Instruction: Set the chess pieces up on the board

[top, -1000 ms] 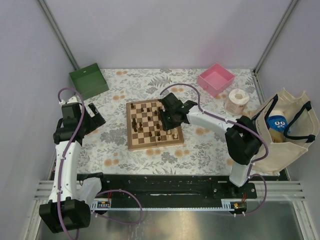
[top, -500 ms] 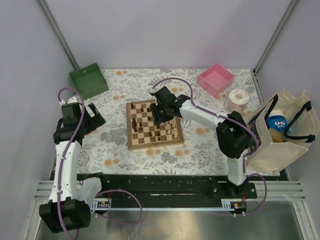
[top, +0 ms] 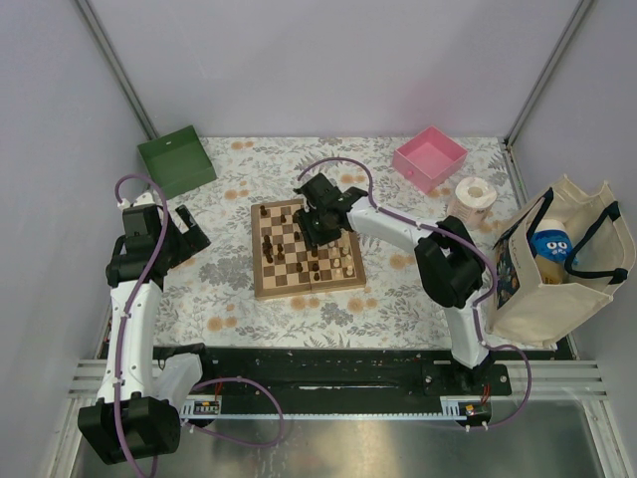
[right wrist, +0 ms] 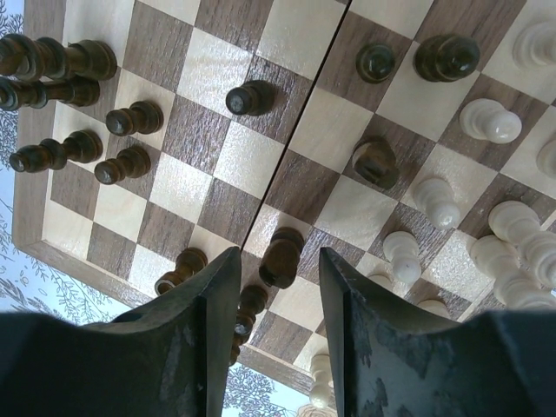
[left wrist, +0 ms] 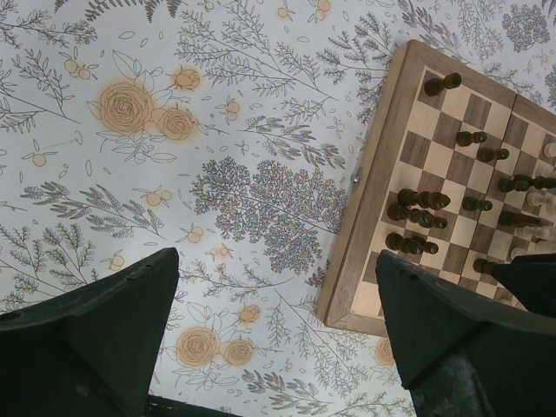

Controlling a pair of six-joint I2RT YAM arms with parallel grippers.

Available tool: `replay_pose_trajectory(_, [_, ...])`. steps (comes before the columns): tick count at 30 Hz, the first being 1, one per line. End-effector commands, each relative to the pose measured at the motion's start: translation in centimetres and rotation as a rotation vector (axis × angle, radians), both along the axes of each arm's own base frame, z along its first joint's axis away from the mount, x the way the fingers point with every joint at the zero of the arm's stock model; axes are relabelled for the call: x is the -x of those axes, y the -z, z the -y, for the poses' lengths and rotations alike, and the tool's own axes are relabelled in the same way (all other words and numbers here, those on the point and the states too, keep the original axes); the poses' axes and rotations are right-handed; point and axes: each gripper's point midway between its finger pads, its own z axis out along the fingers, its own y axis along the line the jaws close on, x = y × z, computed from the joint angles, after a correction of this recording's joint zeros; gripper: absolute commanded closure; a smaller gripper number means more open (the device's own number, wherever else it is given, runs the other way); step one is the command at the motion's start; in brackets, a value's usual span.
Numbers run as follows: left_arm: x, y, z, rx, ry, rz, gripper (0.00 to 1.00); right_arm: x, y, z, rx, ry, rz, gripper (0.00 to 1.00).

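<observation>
The board (top: 261, 285) lies mid-table with dark and cream chess pieces (top: 317, 261) scattered on it. My right gripper (top: 320, 225) hovers over the board's far middle, open. In the right wrist view its fingers (right wrist: 280, 261) straddle a dark piece (right wrist: 284, 252) that stands on the board without touching either pad. Dark pieces (right wrist: 130, 117) stand at the left, cream pieces (right wrist: 486, 120) at the right. My left gripper (top: 189, 235) is open and empty over the cloth left of the board. In the left wrist view (left wrist: 276, 265) the board's edge (left wrist: 382, 174) and dark pieces (left wrist: 417, 198) show.
A green box (top: 176, 159) stands at the back left and a pink box (top: 430, 156) at the back right. A pale roll (top: 472, 199) and a cream tote bag (top: 557, 269) holding a blue item stand at the right.
My right gripper has moved slightly left over the board. The left arm has not moved.
</observation>
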Motion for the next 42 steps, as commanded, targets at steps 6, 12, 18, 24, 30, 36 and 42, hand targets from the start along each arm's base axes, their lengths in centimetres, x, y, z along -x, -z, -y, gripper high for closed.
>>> replay_pose_trajectory(6, [-0.7,-0.6,0.0,-0.003,0.015,0.043,0.01,-0.2,-0.6,-0.9,-0.01,-0.026,0.004,0.55])
replay_pose_trajectory(12, [-0.6,-0.7,0.0,-0.003,0.015,0.046,0.01,-0.1,-0.3,-0.9,-0.001,-0.029,-0.004,0.55])
replay_pose_trajectory(18, [-0.7,-0.8,0.0,-0.003,0.015,0.048,0.01,0.0,-0.2,-1.0,0.008,-0.028,-0.008,0.57])
replay_pose_trajectory(24, [-0.6,-0.7,0.1,-0.002,0.018,0.047,0.01,0.0,-0.6,-1.1,0.006,-0.032,-0.004,0.67])
replay_pose_trajectory(30, [-0.6,-0.8,0.0,-0.003,0.016,0.051,0.01,-0.2,-1.9,-1.2,-0.008,-0.032,0.015,0.74])
replay_pose_trajectory(36, [-0.6,-0.8,0.0,-0.003,0.015,0.049,0.01,-0.5,-5.8,-2.3,-0.065,-0.045,0.076,0.76])
replay_pose_trajectory(42, [-0.6,-0.9,-0.1,-0.005,0.012,0.054,0.01,1.0,-7.9,-4.3,-0.106,-0.089,0.091,0.77])
